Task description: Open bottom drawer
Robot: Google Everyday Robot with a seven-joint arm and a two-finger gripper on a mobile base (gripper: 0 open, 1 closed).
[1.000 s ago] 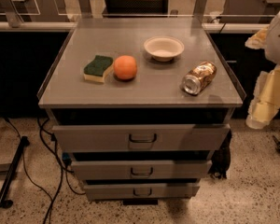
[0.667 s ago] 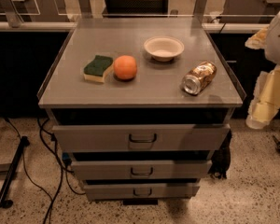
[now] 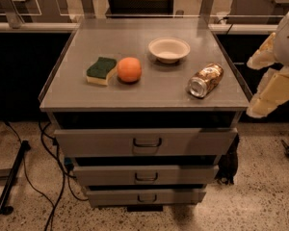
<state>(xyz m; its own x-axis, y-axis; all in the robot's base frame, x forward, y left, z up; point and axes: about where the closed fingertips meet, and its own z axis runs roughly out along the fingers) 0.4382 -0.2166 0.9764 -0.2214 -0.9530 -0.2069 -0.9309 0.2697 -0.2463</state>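
Note:
The bottom drawer [image 3: 115, 197] is the lowest and narrowest grey front of the cabinet, with a small dark loop handle [image 3: 147, 198] at its centre. It sits pushed in under the middle drawer [image 3: 106, 175] and the top drawer [image 3: 96, 142]. My gripper [image 3: 253, 88] hangs at the right edge of the view, beside the cabinet's top right corner and well above and to the right of the bottom drawer. Its two cream fingers [image 3: 272, 95] stand apart and hold nothing.
On the cabinet top [image 3: 149, 93] lie a green and yellow sponge [image 3: 101, 70], an orange [image 3: 129, 69], a white bowl [image 3: 169, 49] and a tipped can [image 3: 205, 80]. Black cables [image 3: 48, 158] and a stand foot [image 3: 9, 186] lie on the floor at the left.

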